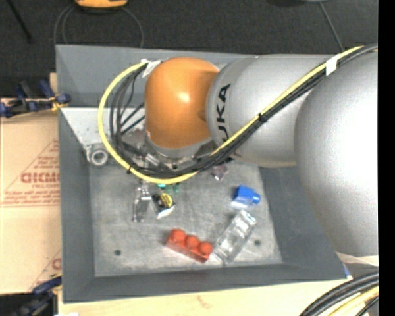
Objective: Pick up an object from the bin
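The arm (270, 120) enters from the right. Its orange cover (178, 101) and a loop of cables (104, 114) mask the upper part of the pincer (151, 204). The pincer stands low over the floor of the grey bin (72, 229), left of the floor's centre. How far it is open cannot be told from this view, and nothing can be confirmed in its grasp.

Nearest item: a small yellow, black and white piece (163, 201), touching or just beside the pincer on its right side in the view. It is possibly a part of the tool rather than a loose item.

Other items, located from the pincer:
- Red block (189, 245) with three round studs: below and to the right, near, lying flat.
- Clear plastic piece (234, 237): further right, lying on a diagonal, its lower end just beside the red block.
- Blue block (245, 195): to the right, well apart, just above the clear plastic piece.
- Grey ring (97, 155): above and to the left, near the bin's corner.
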You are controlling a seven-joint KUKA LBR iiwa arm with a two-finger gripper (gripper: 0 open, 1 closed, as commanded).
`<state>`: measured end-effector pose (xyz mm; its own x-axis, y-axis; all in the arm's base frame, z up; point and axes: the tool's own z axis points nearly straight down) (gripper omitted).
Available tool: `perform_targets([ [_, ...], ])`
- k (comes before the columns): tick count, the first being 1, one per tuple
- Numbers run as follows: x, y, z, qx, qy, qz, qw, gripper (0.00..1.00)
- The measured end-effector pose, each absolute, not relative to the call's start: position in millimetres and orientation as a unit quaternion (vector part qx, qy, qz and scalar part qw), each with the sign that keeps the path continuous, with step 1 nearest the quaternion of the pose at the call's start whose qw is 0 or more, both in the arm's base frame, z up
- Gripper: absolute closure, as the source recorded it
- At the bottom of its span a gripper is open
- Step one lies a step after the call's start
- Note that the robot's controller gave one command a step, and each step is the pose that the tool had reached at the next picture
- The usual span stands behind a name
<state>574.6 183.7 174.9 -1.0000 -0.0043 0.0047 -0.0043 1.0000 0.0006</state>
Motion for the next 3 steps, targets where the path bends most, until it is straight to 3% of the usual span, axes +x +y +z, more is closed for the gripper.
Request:
perform_targets([
  [1,590.8,137,99,0.048,-0.999,0.002,0.002,0.0],
  [2,555.4,79,75,0.147,-0.989,-0.002,-0.01,0.0],
  [3,560.8,103,74,0.185,-0.983,0.001,-0.007,0.0],
])
